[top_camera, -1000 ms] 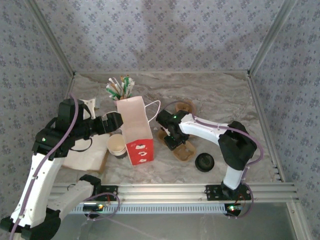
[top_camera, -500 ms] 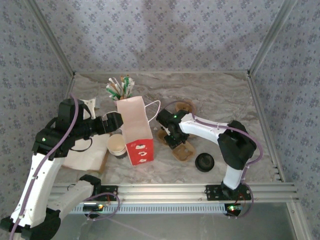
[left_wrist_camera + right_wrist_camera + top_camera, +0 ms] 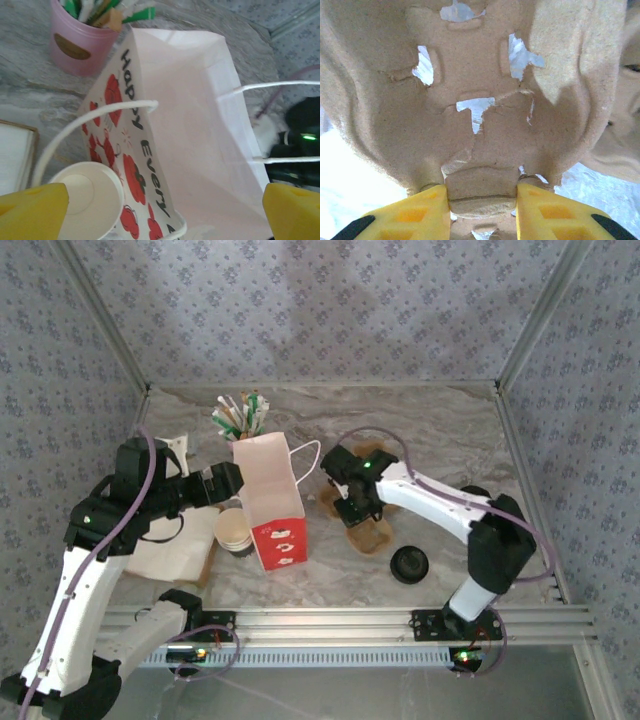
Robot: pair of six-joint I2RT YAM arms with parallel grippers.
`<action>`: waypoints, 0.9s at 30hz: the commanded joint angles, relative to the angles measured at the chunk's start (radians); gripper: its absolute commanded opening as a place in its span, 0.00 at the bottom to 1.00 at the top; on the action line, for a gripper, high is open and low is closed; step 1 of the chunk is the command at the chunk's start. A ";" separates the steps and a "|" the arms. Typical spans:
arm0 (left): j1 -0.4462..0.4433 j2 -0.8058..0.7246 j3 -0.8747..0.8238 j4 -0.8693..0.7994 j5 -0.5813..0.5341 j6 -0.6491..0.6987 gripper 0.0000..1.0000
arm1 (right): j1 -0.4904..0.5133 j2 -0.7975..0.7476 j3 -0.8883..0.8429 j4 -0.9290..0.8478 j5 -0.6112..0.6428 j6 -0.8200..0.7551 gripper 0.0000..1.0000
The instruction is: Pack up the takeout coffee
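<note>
The pulp cup carrier [image 3: 480,100] sits just right of the open paper bag [image 3: 268,498], its raised middle clamped between the right fingers [image 3: 405,217]. The cracked pulp there could tear or slip during lifting. The left fingers [image 3: 30,210] stand wide apart by the bag's mouth.

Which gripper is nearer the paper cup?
Left. Left gripper sits right by the paper cup, beside the bag; right gripper is across the bag, shut on the cardboard carrier.
</note>
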 commanded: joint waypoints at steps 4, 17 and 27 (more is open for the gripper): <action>0.012 -0.049 0.060 -0.016 -0.172 -0.001 0.98 | -0.037 -0.155 0.146 -0.168 0.010 0.059 0.37; 0.016 -0.103 0.026 -0.094 -0.335 -0.025 0.66 | -0.125 -0.245 0.490 -0.320 -0.081 0.074 0.37; 0.047 -0.090 -0.058 -0.049 -0.293 -0.035 0.43 | -0.133 -0.191 0.719 -0.263 -0.328 0.157 0.37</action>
